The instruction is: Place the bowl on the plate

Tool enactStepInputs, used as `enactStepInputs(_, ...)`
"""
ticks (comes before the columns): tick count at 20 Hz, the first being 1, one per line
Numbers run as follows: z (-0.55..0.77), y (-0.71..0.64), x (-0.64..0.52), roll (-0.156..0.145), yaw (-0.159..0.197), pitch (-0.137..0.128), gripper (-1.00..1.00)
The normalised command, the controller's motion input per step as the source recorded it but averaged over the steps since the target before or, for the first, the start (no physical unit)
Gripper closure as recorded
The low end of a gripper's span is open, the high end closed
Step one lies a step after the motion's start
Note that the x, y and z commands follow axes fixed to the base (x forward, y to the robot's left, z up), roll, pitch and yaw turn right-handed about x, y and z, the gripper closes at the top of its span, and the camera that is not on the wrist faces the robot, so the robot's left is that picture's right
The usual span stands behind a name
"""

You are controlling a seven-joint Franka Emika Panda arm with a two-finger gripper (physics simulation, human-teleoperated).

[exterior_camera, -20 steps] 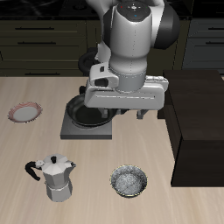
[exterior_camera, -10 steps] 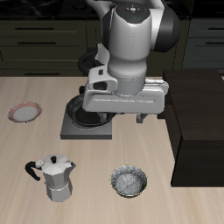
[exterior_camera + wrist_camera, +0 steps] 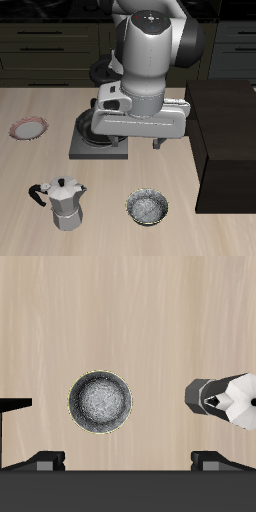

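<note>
**Bowl alone near the bench's front edge, end effector above**

Bowl (image 3: 147,208) upright on the wooden bench (image 3: 30,170), near the front edge, speckled grey-white inside with a dark rim, nothing in it. Seen from straight above in the wrist view (image 3: 100,402), untouched. Just beside it along the front edge, a silver moka pot (image 3: 62,203) with a black handle, apart from the bowl. Farther back, a grey square board (image 3: 100,146) carrying a black frying pan (image 3: 95,128), mostly hidden behind the arm. Well apart, toward the bench's side, the plate (image 3: 29,128), pink-rimmed, bare. End effector (image 3: 128,461) released, fingers (image 3: 47,460) spread wide, holding nothing, raised above the bench over the bowl. Dark cabinet (image 3: 228,140) at the bench's other side.
</note>
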Motion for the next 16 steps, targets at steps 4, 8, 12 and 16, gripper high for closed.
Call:
enactStepInputs(4, -0.10, -0.01, 0.01, 0.008, 0.001, 0.002, -1.00)
enactStepInputs(8, -0.29, -0.05, 0.10, -0.016, 0.018, 0.009, -1.00)
enactStepInputs(12, -0.24, -0.05, 0.08, -0.016, -0.002, 0.014, -1.00)
enactStepInputs(16, -0.29, -0.01, 0.08, 0.008, 0.002, 0.031, -1.00)
